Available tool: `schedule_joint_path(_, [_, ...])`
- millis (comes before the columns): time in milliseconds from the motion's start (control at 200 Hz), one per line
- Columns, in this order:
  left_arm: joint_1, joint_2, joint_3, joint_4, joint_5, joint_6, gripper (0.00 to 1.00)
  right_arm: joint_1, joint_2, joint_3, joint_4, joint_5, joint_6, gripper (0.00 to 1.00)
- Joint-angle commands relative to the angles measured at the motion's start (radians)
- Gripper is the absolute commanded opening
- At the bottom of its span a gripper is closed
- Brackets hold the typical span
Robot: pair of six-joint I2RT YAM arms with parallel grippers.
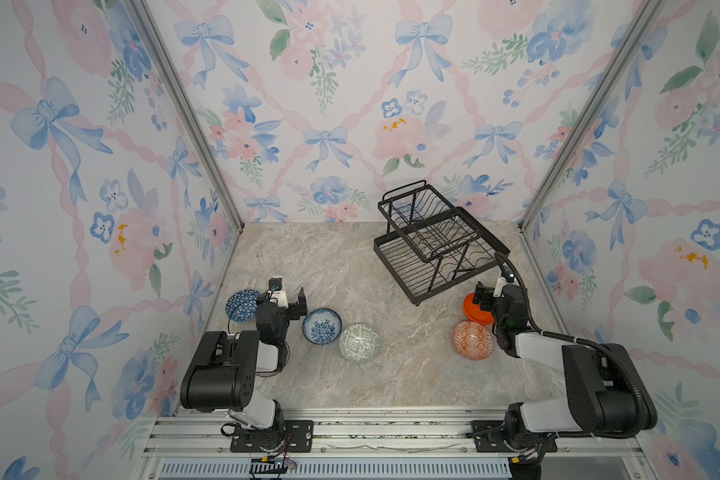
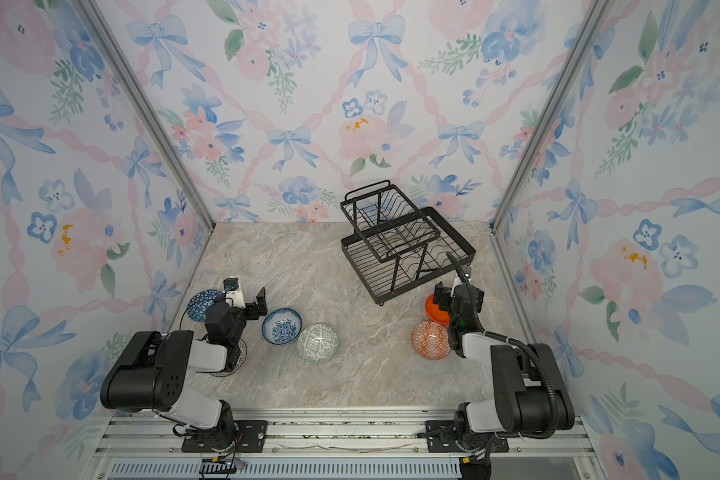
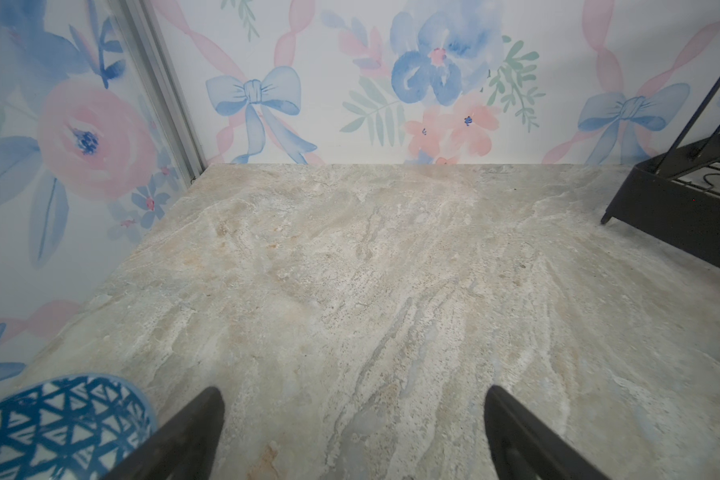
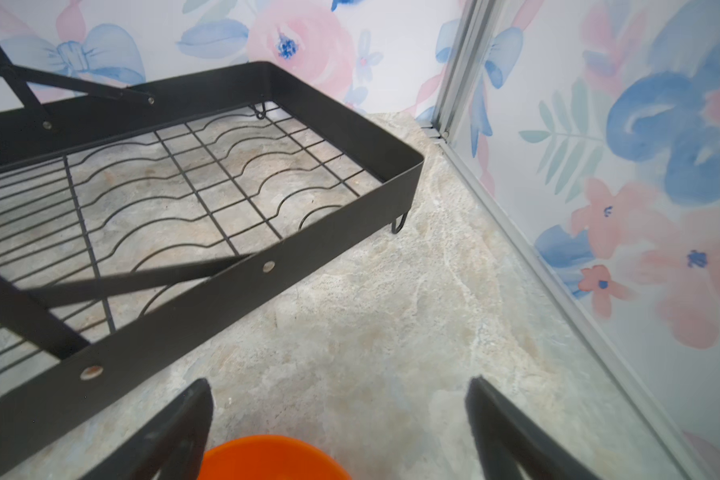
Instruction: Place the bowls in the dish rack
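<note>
All six bowls sit on the table point(image 1: 350, 270) and none is in the rack yet, so loading has not begun. The plain orange bowl point(image 4: 273, 457) lies right under the right gripper point(image 4: 337, 386). In the right wrist view its rim shows low between the two spread fingers, closer to one finger than the other. That offset would let one finger drop inside the rim and one outside, which is probably why the gripper hangs there. I cannot tell whether anything touches. The rack point(image 4: 329, 245) stands just ahead of this gripper with its flat lower tray nearest, so this bowl has the shortest trip. The orange-and-white bowl point(image 1: 472, 340) is just behind the gripper, beside the forearm.

The left gripper point(image 3: 352, 395) is also spread wide and empty, pointing over bare table. The dark-blue bowl point(image 3: 55, 419) sits just beside its outer finger. In both top views the blue-and-white flowered bowl point(image 1: 321, 326) is just to its inner side, with the green-and-white bowl point(image 1: 358, 343) touching or nearly touching that one further out. The rack is well ahead of this gripper and off to its inner side. This arm seems to be waiting within reach of its four bowls, leaving the way to the rack free for the right arm.
</note>
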State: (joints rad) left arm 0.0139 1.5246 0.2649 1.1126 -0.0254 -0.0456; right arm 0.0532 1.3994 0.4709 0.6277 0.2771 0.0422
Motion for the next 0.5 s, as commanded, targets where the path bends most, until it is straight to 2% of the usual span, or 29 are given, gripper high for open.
schedule_joint_path(0, [0.0,-0.069,0.064,-0.147,-0.013,-0.013,0.98,0.004,-0.068,0.114,-0.267,0.122,0.031,0.97])
schedule_joint_path(70, [-0.009,-0.119,0.089,-0.22,-0.032,-0.006,0.98,-0.004,-0.105,0.168,-0.399,0.164,0.061,0.97])
schedule_joint_path(135, [-0.028,-0.177,0.1,-0.263,-0.113,-0.02,0.98,-0.017,-0.136,0.206,-0.492,0.192,0.105,0.97])
schedule_joint_path(235, [-0.054,-0.274,0.123,-0.349,-0.132,-0.033,0.98,-0.053,-0.156,0.299,-0.664,0.192,0.215,0.97])
schedule_joint_path(305, [-0.088,-0.319,0.159,-0.433,-0.188,-0.044,0.98,-0.069,-0.127,0.404,-0.809,0.186,0.284,0.97])
schedule_joint_path(380, [-0.112,-0.353,0.189,-0.501,-0.269,-0.137,0.98,-0.076,-0.066,0.526,-0.936,0.16,0.338,0.97])
schedule_joint_path(495, [-0.159,-0.362,0.255,-0.615,-0.258,-0.269,0.98,-0.076,0.054,0.704,-1.098,0.12,0.376,0.97])
